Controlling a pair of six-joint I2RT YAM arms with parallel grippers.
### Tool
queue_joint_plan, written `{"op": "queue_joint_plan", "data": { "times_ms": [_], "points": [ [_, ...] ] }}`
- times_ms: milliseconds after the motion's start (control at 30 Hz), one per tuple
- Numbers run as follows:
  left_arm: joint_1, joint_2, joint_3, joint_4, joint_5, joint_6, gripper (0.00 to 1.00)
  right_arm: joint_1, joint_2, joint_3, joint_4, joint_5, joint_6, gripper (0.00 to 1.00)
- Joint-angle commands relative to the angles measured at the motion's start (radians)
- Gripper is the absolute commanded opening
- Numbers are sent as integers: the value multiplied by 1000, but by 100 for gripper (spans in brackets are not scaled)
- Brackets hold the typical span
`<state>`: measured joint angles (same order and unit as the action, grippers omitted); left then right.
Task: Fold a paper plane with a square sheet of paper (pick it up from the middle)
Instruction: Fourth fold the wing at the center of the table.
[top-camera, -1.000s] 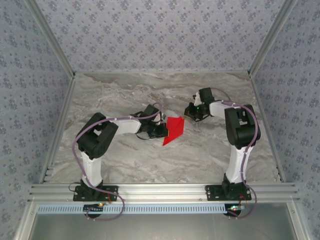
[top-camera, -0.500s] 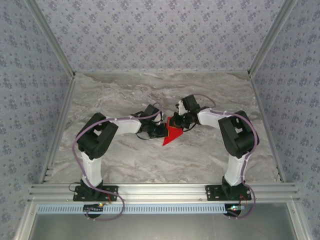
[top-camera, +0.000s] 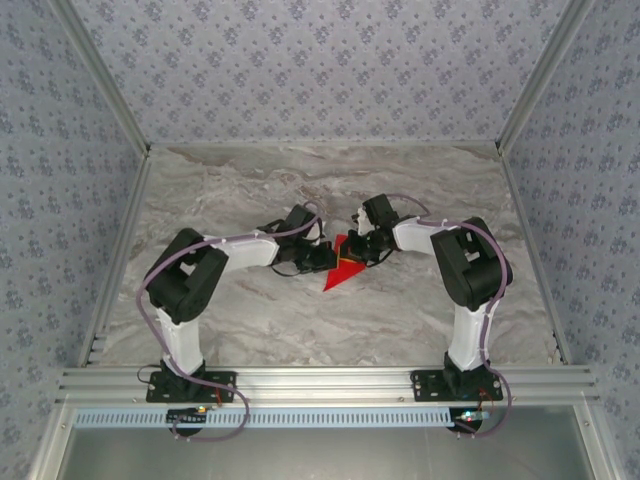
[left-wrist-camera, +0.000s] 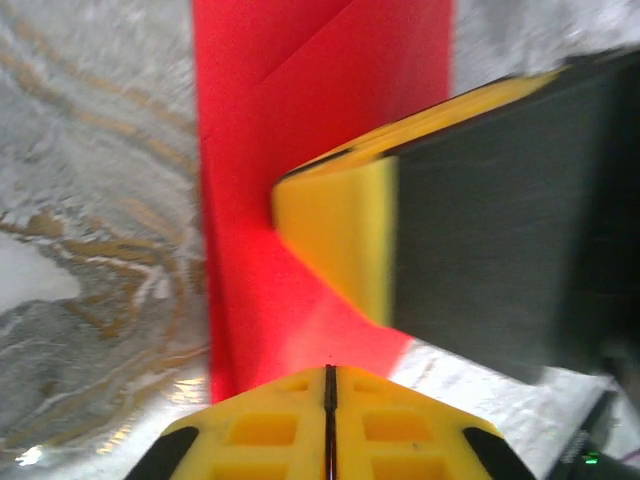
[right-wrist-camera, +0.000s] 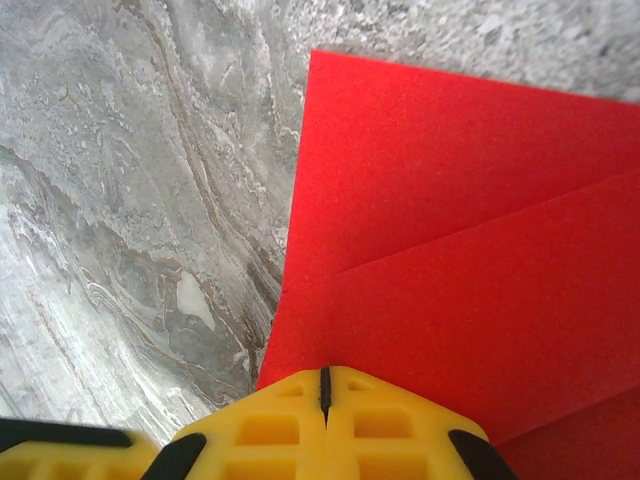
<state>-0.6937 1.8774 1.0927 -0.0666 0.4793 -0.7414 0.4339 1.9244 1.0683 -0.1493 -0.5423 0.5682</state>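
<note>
**Two claws close in on a half-folded red sheet**

Near the middle of the marbled bench (top-camera: 250, 330), the square sheet of paper (top-camera: 338, 272) lies between the two arms. From above it is a small angular red shape, one sharp corner aimed back toward the arm bases.

The left claw (top-camera: 322, 260) reaches in from the left. In its own wrist view the yellow jaws are drawn together to a thin dark seam, with the sheet lying ahead of them; they are just above the bench, not pinching the paper.

The right claw (top-camera: 360, 248) comes in from the opposite side, jaws fully closed and tip set against the red surface. In the left wrist view its yellow pad rests on the sheet just ahead of the left claw. Whether any paper is caught between its jaws cannot be told; the pose suggests a blunt presser rather than a gripper.

A diagonal crease crosses the sheet in both wrist views, one layer lapped over another, so some folding appears done. The slim dart of a finished plane is not there yet, and the job looks roughly midway.

The next move likely calls for running pressure along that crease while the right claw presses the sheet down. Paper this thin could slide or crumple on the smooth bench if the press drags sideways — or if the right claw lifts too soon.
</note>
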Motion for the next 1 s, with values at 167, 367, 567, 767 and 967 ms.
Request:
{"op": "queue_joint_plan", "data": {
  "times_ms": [167, 367, 567, 767, 967],
  "points": [
    [-7, -33, -3, 19, 70, -67, 13, 0, 52, -23, -114, 115, -22, 0],
    [-42, -9, -27, -22, 55, -79, 13, 5, 65, -10, -132, 119, -18, 0],
    [-43, 7, -54, -25, 33, -85, 13, 6, 74, -7, -137, 119, -14, 0],
    [-43, 28, -81, -17, 30, -91, 12, 6, 79, -2, -145, 125, -17, 0],
    [-46, 21, -115, -1, 36, -104, 12, 5, 84, -2, -153, 129, -17, 0]
  ]
}}
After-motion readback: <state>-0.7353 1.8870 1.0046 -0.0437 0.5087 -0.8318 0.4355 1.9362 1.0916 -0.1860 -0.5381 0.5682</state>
